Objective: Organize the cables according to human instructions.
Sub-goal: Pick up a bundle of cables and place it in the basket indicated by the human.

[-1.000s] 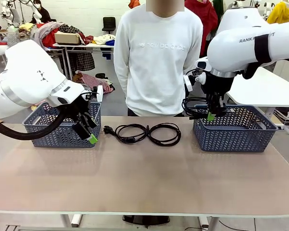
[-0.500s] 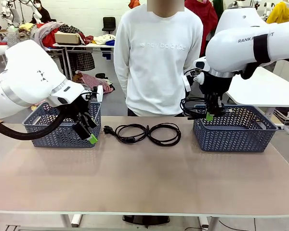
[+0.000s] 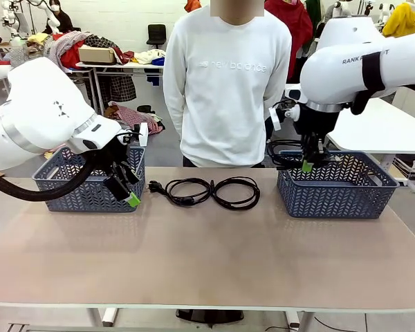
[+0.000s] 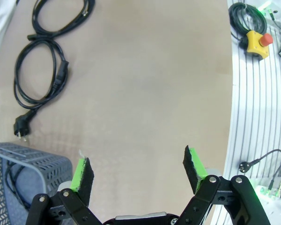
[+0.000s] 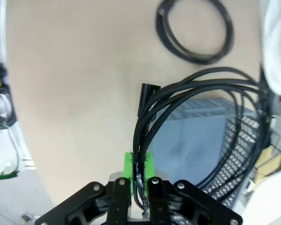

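Observation:
My right gripper [image 3: 306, 165] is shut on a coiled black cable [image 3: 284, 153], which hangs over the left rim of the right blue basket [image 3: 346, 197]. In the right wrist view the pads [image 5: 127, 167] pinch the cable's strands [image 5: 201, 105] above that basket [image 5: 210, 145]. Two more coiled cables [image 3: 189, 190] [image 3: 237, 193] lie side by side on the table in front of the person. My left gripper [image 3: 128, 191] stands open by the front right corner of the left blue basket [image 3: 69, 190], with nothing between its fingers [image 4: 82, 169]. Both lying cables [image 4: 37, 77] [image 4: 61, 18] show ahead of it.
A person in a white sweater [image 3: 225, 83] stands at the far side of the table, arms down. A dark cord [image 4: 11, 180] lies inside the left basket [image 4: 33, 161]. A yellow box with a red button [image 4: 256, 40] sits on the rail beside the table.
My right gripper has shifted slightly to the right with the coiled cable, toward the right basket. The left arm and the lying cables have stayed put.

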### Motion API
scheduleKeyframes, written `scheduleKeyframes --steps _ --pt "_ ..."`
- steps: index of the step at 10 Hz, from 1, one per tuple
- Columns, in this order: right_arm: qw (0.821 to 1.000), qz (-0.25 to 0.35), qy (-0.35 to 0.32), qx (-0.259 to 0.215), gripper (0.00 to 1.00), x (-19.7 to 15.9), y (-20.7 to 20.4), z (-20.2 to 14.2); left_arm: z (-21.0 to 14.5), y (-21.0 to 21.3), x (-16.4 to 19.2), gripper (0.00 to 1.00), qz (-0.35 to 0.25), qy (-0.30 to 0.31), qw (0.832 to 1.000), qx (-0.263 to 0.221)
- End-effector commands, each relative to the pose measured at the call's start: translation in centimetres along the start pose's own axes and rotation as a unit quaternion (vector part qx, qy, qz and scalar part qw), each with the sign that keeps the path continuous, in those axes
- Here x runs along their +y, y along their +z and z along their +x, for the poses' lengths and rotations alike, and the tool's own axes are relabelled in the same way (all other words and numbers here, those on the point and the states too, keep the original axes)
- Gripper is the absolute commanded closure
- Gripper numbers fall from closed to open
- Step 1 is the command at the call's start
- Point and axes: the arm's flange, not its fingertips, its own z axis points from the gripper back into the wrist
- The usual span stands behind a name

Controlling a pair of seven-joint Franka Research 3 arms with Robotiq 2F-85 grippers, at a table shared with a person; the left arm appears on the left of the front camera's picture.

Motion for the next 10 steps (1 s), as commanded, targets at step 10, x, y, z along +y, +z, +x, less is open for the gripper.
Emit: scheduleKeyframes --steps 10 --pt "0.999 -0.024 -0.024 0.01 0.89 -7.4 -4.7 -8.6 0.0 0.2 0.1 0.0 0.004 0.001 1.0 0.005"
